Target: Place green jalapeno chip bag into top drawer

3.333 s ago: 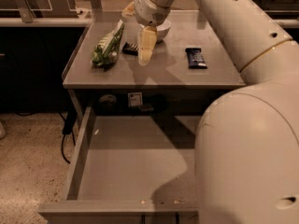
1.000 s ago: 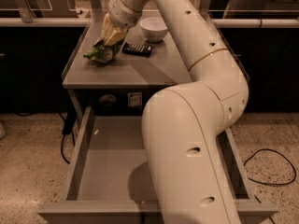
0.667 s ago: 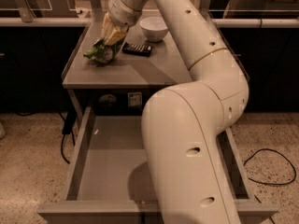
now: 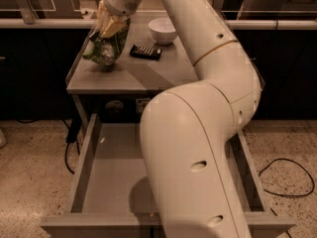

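Note:
My gripper is over the left part of the grey table and is shut on the upper end of the green jalapeno chip bag. The bag hangs down from the fingers, lifted off the tabletop, its lower end just above the surface. The top drawer is pulled out wide open below the table's front edge. Its flat grey bottom shows on the left; my own arm covers its middle and right.
A white bowl stands at the back of the grey table. A small dark flat candy bar lies just right of the bag. Black cables lie on the speckled floor at both sides. Dark cabinets flank the table.
The gripper has closed on the bag and raised it off the table; before, the bag lay flat on the left of the tabletop. The drawer stays open.

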{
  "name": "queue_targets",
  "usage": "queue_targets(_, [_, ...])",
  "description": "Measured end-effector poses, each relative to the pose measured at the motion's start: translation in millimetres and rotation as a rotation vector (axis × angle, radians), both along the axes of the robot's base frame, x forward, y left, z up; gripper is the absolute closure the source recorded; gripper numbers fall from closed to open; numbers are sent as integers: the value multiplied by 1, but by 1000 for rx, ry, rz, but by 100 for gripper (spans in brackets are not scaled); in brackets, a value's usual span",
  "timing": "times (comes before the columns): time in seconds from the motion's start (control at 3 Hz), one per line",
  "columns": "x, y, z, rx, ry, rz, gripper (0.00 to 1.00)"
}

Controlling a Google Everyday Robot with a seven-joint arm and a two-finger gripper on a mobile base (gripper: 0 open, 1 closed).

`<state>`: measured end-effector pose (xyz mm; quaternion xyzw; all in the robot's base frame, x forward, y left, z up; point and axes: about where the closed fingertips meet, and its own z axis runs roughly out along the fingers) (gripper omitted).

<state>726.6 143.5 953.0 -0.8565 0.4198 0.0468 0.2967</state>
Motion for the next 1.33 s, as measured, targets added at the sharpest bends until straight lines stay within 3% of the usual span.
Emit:
queue_targets(0.67, [-36, 11, 79, -55, -128, -3, 100])
queue_targets(1.0, [-60, -15, 118, -56, -175, -96, 100])
queue_targets(1.33, [-95, -79, 154, -74, -232, -256, 100])
